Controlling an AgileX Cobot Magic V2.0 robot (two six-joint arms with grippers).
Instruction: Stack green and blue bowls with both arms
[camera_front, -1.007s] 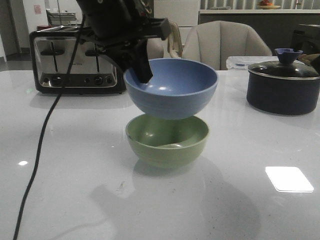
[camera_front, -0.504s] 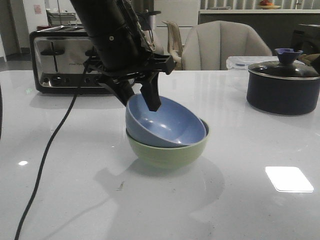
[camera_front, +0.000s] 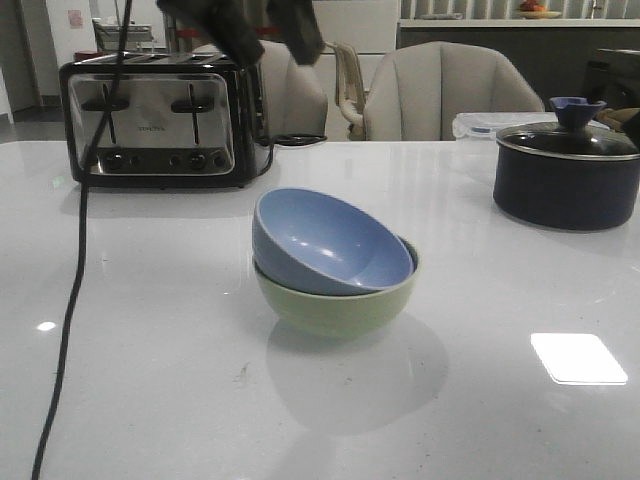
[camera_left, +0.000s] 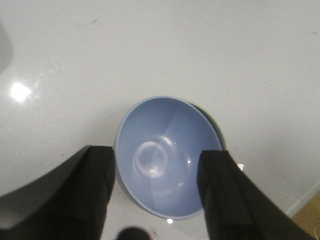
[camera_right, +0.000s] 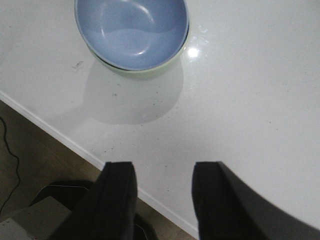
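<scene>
The dusty blue bowl sits tilted inside the pale green bowl at the middle of the white table. My left gripper is open and empty, high above the bowls at the top of the front view. In the left wrist view the blue bowl lies below between the spread fingers, with a sliver of the green bowl behind it. My right gripper is open and empty near the table's front edge; its view shows the blue bowl in the green bowl.
A black-and-steel toaster stands at the back left, its black cable coiled at its right. A dark lidded pot stands at the right. Chairs stand behind the table. The table's edge runs close to my right gripper.
My left gripper lowered the blue bowl into the green bowl, let it go and rose well above the stack. The blue bowl rests tilted in the green one.
</scene>
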